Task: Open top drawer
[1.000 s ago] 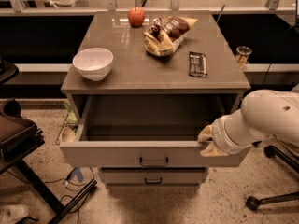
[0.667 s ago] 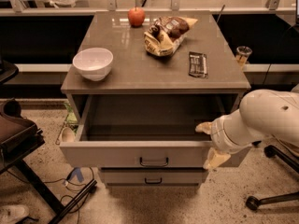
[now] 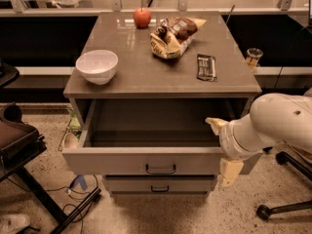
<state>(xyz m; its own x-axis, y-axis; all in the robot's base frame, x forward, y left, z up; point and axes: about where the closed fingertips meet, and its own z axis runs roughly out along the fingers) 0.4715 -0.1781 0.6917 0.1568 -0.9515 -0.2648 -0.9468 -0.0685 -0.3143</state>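
The top drawer (image 3: 122,161) is pulled well out of the grey cabinet, showing its deep, plain, empty box. Its flat front panel carries a small dark bar handle (image 3: 161,169) at the centre. My gripper (image 3: 223,147) is at the drawer's right front corner, on the end of the white arm (image 3: 273,123). One beige finger (image 3: 214,124) reaches over the drawer's rim into the box, and the other finger (image 3: 229,172) hangs down outside the front panel. The jaws stand wide apart with the front panel's right end between them.
A shorter drawer front (image 3: 158,184) sits shut below. On the cabinet top (image 3: 146,77) are a white bowl (image 3: 97,66), a red apple (image 3: 142,17), a snack bag (image 3: 174,35) and a dark bar wrapper (image 3: 205,66). A dark stand (image 3: 29,179) is on the left, a chair base (image 3: 285,208) on the right.
The gripper's lower finger has swung down outside the drawer front, so the jaws stand wider apart. The drawer has stayed pulled out.
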